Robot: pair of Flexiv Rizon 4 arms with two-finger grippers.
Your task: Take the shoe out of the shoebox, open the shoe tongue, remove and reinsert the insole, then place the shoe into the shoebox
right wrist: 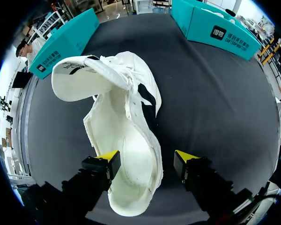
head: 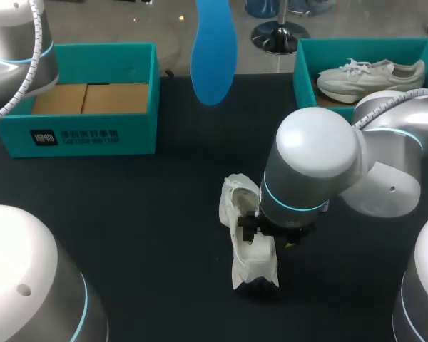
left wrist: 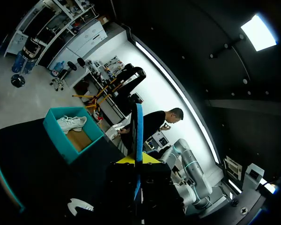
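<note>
**Insole:** The blue insole is out of the shoe and held high above the tabletop. It is clenched edge-on in the left pincer (presumably to hold it clear until reinsertion).

**Shoe:** The white shoe lies mid-tabletop with its tongue folded forward and its opening exposed.

**Right pincer:** The right pincer straddles the heel, released. One finger is against the shoe's side and the other stands apart, so it appears to steady rather than grip.

**Judgement:** Removal is done and reinsertion is outstanding. The teal shoebox at the left holds only cardboard.
</note>
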